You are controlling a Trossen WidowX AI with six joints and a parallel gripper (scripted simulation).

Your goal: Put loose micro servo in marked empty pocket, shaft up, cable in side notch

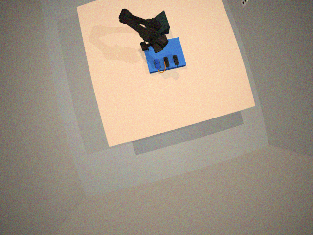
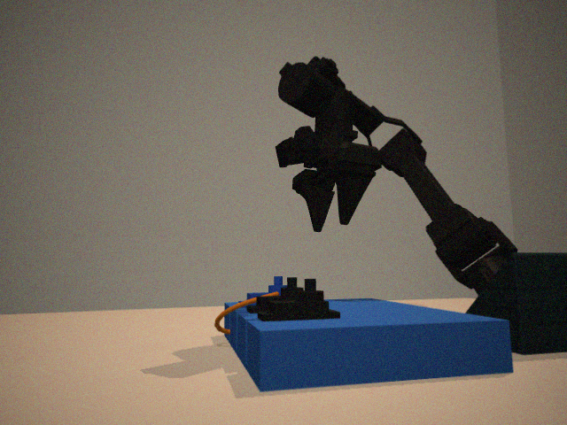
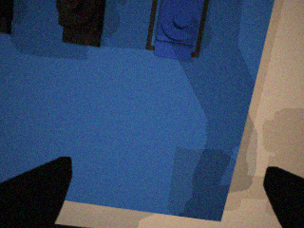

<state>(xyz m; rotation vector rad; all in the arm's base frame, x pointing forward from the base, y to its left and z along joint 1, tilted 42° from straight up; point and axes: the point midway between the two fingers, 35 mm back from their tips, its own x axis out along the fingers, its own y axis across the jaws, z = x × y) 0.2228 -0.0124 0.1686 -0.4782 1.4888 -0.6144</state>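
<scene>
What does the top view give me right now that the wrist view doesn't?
Only the top view shows the orange cable looping off the deck's edge, both black servos together, and the arm over the deck's rear. Only the wrist view shows the open gripper with its dark fingertips wide apart, holding nothing. Both show the blue servo sitting in its pocket on the blue deck.
</scene>
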